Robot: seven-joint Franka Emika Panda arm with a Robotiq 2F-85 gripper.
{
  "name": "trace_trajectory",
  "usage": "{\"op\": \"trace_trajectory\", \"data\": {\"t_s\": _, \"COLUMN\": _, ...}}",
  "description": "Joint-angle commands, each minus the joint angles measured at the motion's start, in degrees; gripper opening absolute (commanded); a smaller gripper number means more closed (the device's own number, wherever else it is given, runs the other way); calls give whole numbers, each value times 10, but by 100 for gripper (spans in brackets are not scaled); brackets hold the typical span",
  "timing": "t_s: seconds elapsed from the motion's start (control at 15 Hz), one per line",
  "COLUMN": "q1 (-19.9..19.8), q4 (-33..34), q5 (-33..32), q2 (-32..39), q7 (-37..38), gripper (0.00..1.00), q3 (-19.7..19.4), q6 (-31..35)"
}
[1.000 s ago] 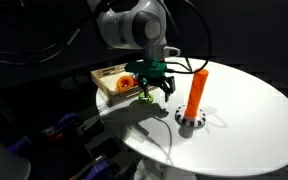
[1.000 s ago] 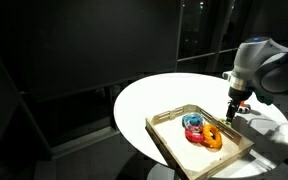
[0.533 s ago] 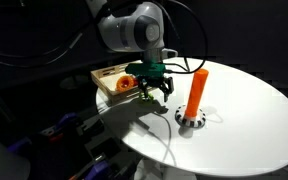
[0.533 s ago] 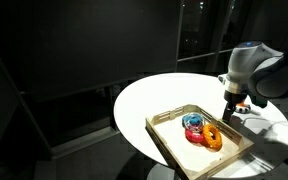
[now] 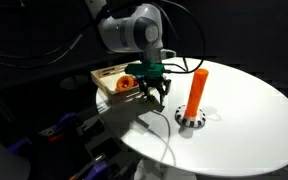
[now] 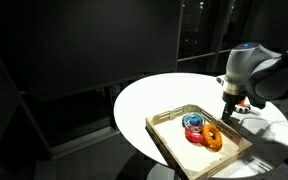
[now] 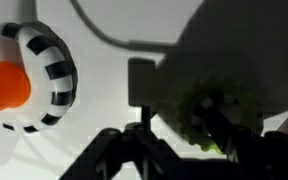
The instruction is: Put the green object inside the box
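Your gripper (image 7: 179, 150) points down at the table, and in the wrist view its dark fingers (image 7: 114, 152) rise from the bottom edge, standing apart. The small bright green ring-like object (image 7: 216, 115) sits blurred in shadow between them, nearer the right-hand finger, which partly covers it. From these pictures you cannot tell whether the fingers are pressing on it or only standing around it.

In an exterior view the gripper (image 5: 155, 92) hangs low over the round white table (image 5: 254, 120), just beside the shallow light-wood box (image 5: 104, 80) and outside its wall. So the green object is on or close above the tabletop, next to the box and not in it.

In the wrist view, a tall orange cylinder (image 7: 4, 88) on a round black-and-white striped base (image 7: 44, 60) stands to one side of the gripper. The same cylinder (image 5: 197, 90) stands upright near the gripper, on the side away from the box.

From the opposite side, the gripper (image 6: 233, 110) is beside the right-hand wall of the box (image 6: 171, 114). Inside the box lie an orange ring (image 6: 214, 138) and a blue piece (image 6: 193, 124), touching each other.
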Motion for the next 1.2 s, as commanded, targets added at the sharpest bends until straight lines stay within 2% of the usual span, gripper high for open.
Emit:
{"op": "trace_trajectory", "data": {"t_s": 0.0, "q1": 8, "q4": 9, "q5": -19, "q2": 5, "q7": 19, "gripper": 37, "q3": -9, "q6": -7}}
{"op": "trace_trajectory", "data": {"t_s": 0.07, "q1": 8, "q4": 9, "q5": -19, "q2": 4, "q7": 19, "gripper": 29, "q3": -9, "q6": -7}}
{"op": "trace_trajectory", "data": {"t_s": 0.2, "q1": 9, "q4": 9, "q5": -19, "q2": 3, "q7": 19, "gripper": 6, "q3": -10, "q6": -7}}
{"op": "trace_trajectory", "data": {"t_s": 0.27, "q1": 9, "q4": 9, "q5": -20, "q2": 2, "q7": 19, "gripper": 4, "q3": -10, "q6": -7}}
{"op": "trace_trajectory", "data": {"t_s": 0.8, "q1": 0, "q4": 1, "q5": -8, "q2": -21, "q7": 7, "gripper": 6, "q3": -7, "q6": -23}}
{"op": "trace_trajectory", "data": {"t_s": 1.13, "q1": -13, "q4": 1, "q5": 5, "q2": -49, "q7": -9, "gripper": 6, "q3": 5, "q6": -60}}
